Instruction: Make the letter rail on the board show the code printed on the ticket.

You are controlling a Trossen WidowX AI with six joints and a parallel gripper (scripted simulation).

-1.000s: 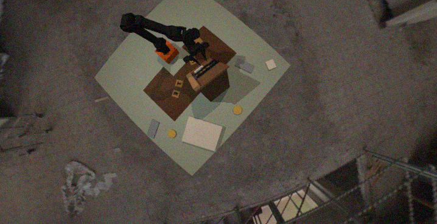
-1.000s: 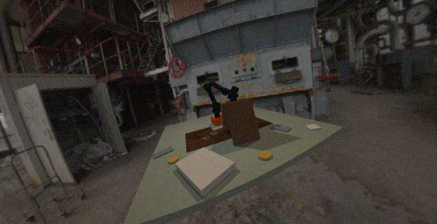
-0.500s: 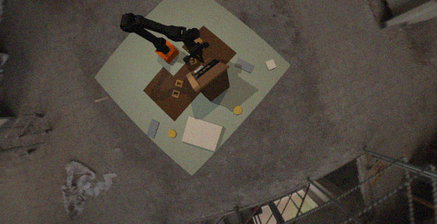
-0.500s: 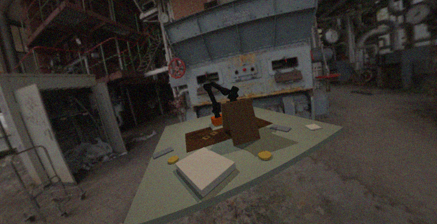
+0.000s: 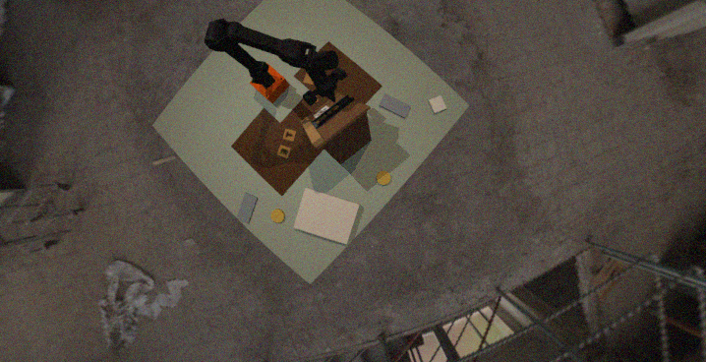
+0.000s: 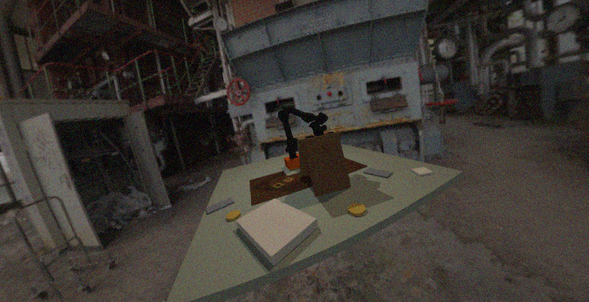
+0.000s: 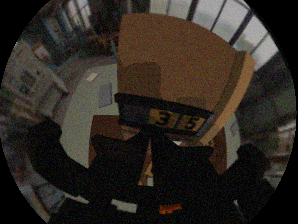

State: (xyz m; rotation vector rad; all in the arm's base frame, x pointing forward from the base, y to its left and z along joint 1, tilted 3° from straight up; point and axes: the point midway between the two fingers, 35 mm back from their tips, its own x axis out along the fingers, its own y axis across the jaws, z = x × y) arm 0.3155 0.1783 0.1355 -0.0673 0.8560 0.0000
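The brown board (image 5: 345, 123) (image 6: 325, 164) (image 7: 180, 55) stands upright with a dark rail (image 5: 340, 106) (image 7: 134, 112) along it. In the wrist view a tile reading 3 (image 7: 161, 118) and a tile reading 5 (image 7: 190, 123) sit side by side in the rail, with an empty stretch to their left. My gripper (image 7: 150, 127) is shut with nothing seen between its fingertips, just in front of the rail by the 3 tile. The small white ticket (image 5: 321, 111) lies before the rail; its print is not readable. Two loose tiles (image 5: 289, 135) (image 5: 283, 150) lie on the brown surface; another tile (image 5: 308, 79) lies beside the arm.
The orange arm base (image 5: 269, 85) (image 6: 291, 162) is behind the board. A large pale box (image 5: 326, 215) (image 6: 276, 228), yellow discs (image 5: 277, 215) (image 5: 383, 178), grey blocks (image 5: 248, 207) (image 5: 394, 105) and a small pale block (image 5: 437, 103) lie on the green counter (image 5: 197, 112).
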